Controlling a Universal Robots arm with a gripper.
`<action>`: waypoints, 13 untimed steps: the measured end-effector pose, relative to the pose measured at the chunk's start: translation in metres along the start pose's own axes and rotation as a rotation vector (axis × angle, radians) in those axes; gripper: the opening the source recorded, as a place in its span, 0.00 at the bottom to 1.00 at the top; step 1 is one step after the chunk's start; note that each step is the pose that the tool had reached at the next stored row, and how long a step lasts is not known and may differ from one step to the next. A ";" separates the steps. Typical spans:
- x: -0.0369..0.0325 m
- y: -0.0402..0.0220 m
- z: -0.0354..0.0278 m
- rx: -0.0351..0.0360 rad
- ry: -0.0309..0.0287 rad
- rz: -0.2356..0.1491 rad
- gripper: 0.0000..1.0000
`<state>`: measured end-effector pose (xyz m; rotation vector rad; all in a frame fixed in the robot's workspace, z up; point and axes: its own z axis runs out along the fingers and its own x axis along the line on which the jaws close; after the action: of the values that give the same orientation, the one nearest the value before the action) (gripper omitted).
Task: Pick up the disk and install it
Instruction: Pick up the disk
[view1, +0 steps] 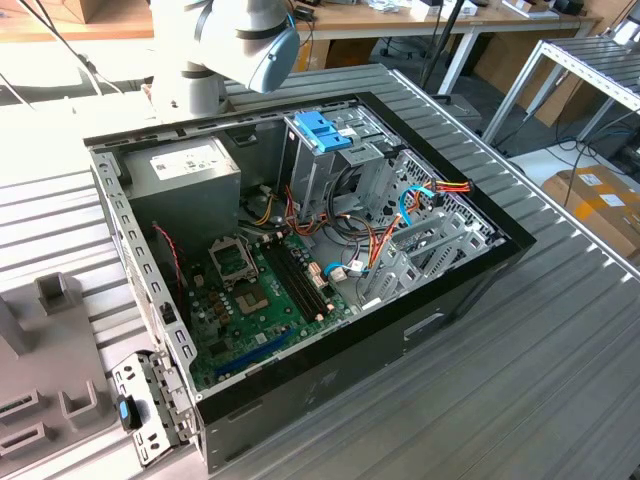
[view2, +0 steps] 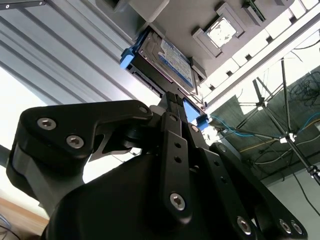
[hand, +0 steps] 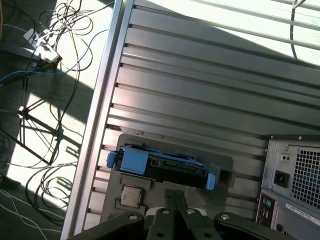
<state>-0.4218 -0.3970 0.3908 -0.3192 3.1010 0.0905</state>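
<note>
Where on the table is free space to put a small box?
The bare slatted table on the exterior view's right of the computer case is free. Inside the case, cables crowd everything. Bare slats also lie between disk and case.

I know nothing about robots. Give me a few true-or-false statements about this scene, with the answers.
1. The disk lies in a grey holder on the table, outside the computer case. True.
2. The case is closed up. False: its side is open and the motherboard shows.
3. The gripper holds the disk up in the air. False: the disk rests in the holder, with the gripper close by its edge.
4. A square chip sits beside the disk in the same holder. True.
5. The disk's rails are red. False: they are light blue.
</note>
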 end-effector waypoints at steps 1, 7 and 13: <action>0.0000 0.0000 0.0000 0.0000 0.0001 -0.001 0.11; 0.0000 0.0000 0.0000 -0.0003 0.0006 -0.012 0.11; 0.0000 0.0000 0.0000 -0.0006 0.0012 -0.022 0.11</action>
<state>-0.4218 -0.3969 0.3908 -0.3534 3.0979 0.0909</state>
